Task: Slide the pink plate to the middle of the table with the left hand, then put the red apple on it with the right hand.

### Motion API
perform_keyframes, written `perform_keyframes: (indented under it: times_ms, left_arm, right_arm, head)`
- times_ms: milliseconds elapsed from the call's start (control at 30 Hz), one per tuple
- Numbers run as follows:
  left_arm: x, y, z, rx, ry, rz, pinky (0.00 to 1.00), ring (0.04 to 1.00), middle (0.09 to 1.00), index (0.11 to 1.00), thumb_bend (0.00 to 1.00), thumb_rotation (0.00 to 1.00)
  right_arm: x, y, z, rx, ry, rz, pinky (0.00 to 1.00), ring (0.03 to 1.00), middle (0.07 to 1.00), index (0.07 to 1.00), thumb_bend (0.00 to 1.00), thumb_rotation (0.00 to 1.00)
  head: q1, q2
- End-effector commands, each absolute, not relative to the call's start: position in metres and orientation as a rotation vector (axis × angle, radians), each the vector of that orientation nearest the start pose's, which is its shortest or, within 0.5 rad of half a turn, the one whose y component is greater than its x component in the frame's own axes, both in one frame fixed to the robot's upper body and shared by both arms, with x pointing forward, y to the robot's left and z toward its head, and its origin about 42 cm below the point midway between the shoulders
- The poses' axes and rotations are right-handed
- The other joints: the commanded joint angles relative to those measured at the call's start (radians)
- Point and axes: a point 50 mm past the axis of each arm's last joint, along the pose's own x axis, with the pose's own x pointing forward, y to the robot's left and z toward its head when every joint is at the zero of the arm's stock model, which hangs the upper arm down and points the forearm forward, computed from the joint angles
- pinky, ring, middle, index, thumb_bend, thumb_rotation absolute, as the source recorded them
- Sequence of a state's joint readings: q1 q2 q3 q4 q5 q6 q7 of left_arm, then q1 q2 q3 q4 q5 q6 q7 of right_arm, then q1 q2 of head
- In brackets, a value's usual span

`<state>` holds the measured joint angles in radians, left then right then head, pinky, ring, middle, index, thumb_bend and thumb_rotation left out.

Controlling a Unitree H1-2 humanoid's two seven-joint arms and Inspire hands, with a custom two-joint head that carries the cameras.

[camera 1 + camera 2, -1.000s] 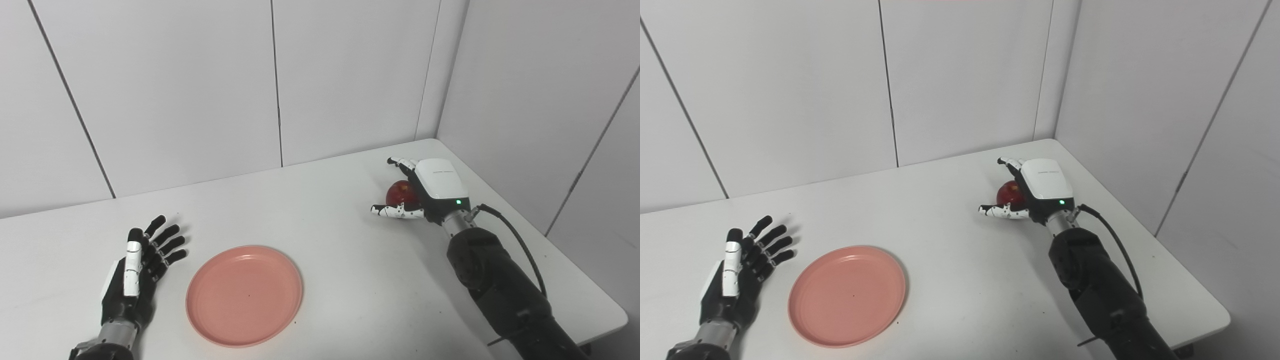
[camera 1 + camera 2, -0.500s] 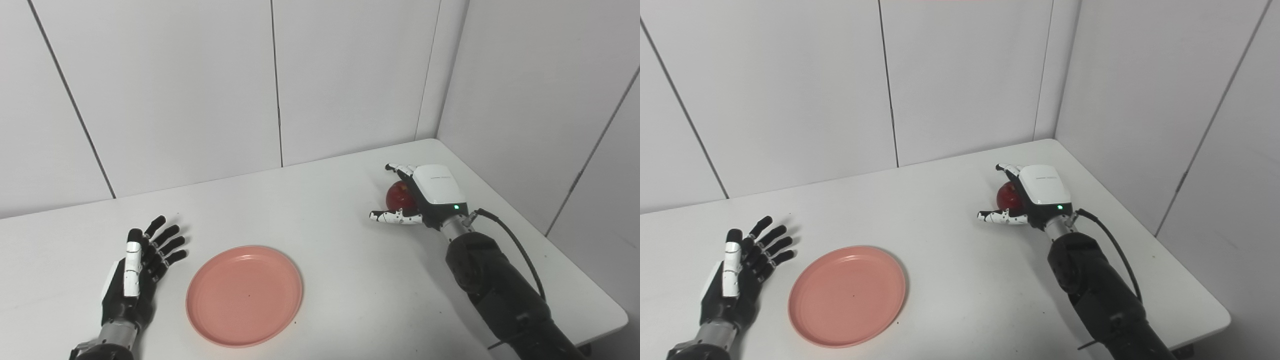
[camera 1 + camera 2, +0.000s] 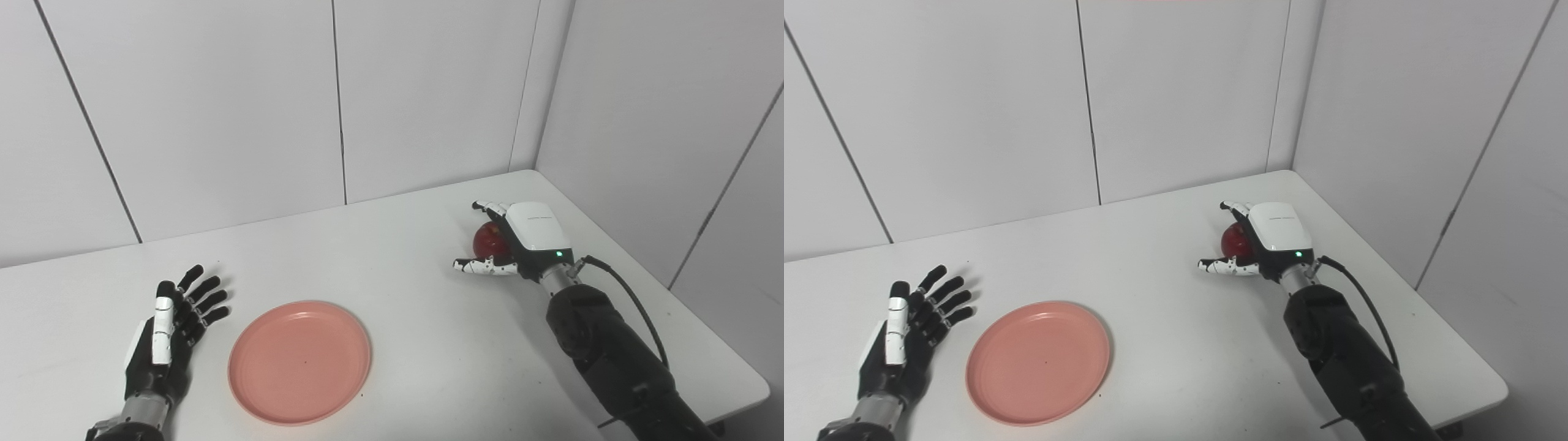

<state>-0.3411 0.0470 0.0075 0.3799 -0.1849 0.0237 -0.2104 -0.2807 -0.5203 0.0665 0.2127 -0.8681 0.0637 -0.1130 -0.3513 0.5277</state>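
The pink plate [image 3: 299, 361] lies empty on the white table [image 3: 416, 318], left of centre near the front. My left hand [image 3: 166, 334] rests open just to the left of it, fingers spread, not touching the rim. The red apple [image 3: 486, 239] sits at the far right of the table. My right hand [image 3: 525, 237] is cupped around it from the right. Its fingers [image 3: 488, 207] extend along the apple's far side and its thumb [image 3: 481, 266] sticks out straight in front, off the fruit. The hand's white back hides part of the apple.
White wall panels [image 3: 429, 92] stand behind the table and along its right side, close to the apple. A black cable [image 3: 637, 300] loops beside the right forearm. The table's right edge [image 3: 723, 343] runs diagonally toward the front.
My right hand has sunk a little lower and nearer around the apple, fingers still extended. The plate and my left hand have not moved.
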Motion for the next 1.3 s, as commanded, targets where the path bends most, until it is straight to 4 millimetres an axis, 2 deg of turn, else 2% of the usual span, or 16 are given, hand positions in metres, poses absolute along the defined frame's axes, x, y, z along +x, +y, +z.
perform_keyframes:
  times_ms: [0,533,900,1033,1067,1133,1200,1233,1267]
  left_arm:
    - [0.381,0.193,0.081,-0.130,0.179,-0.265,0.76,0.805,0.841,0.868,0.67,0.98]
    - [0.381,0.193,0.083,-0.122,0.176,-0.270,0.75,0.807,0.840,0.875,0.65,0.99]
    - [0.381,0.193,0.084,-0.122,0.177,-0.269,0.76,0.809,0.843,0.867,0.66,0.98]
    - [0.380,0.192,0.084,-0.121,0.177,-0.270,0.76,0.808,0.844,0.868,0.67,0.98]
    - [0.380,0.192,0.084,-0.123,0.177,-0.271,0.76,0.809,0.845,0.868,0.67,0.98]
    - [0.379,0.192,0.084,-0.124,0.176,-0.271,0.75,0.811,0.847,0.869,0.67,0.98]
    - [0.379,0.192,0.084,-0.125,0.177,-0.270,0.76,0.811,0.844,0.869,0.67,0.98]
    - [0.379,0.192,0.084,-0.126,0.176,-0.270,0.76,0.812,0.842,0.869,0.67,0.98]
    - [0.379,0.192,0.083,-0.128,0.176,-0.270,0.76,0.812,0.842,0.869,0.67,0.98]
  right_arm:
    - [0.382,-0.380,0.196,-1.411,-0.135,-0.227,0.72,0.775,0.796,0.807,0.87,0.76]
    - [0.384,-0.386,0.191,-1.437,-0.113,-0.222,0.72,0.770,0.790,0.780,0.87,0.81]
    - [0.387,-0.386,0.190,-1.432,-0.109,-0.219,0.73,0.776,0.794,0.779,0.86,0.80]
    - [0.387,-0.386,0.188,-1.430,-0.113,-0.231,0.70,0.758,0.777,0.761,0.82,0.76]
    - [0.388,-0.386,0.188,-1.424,-0.108,-0.235,0.61,0.694,0.742,0.738,0.76,0.72]
    - [0.388,-0.386,0.188,-1.407,-0.108,-0.242,0.52,0.628,0.705,0.718,0.71,0.69]
    - [0.389,-0.387,0.186,-1.378,-0.131,-0.256,0.37,0.469,0.572,0.613,0.63,0.58]
    - [0.390,-0.387,0.185,-1.361,-0.144,-0.263,0.28,0.362,0.465,0.540,0.56,0.39]
    - [0.390,-0.387,0.184,-1.347,-0.146,-0.269,0.26,0.334,0.436,0.520,0.54,0.31]
  head:
    - [0.001,0.000]
    - [0.007,-0.003]
    - [0.007,-0.003]
    - [0.011,-0.001]
    - [0.011,-0.001]
    - [0.012,0.001]
    - [0.012,0.002]
    - [0.012,0.002]
    - [0.012,0.002]
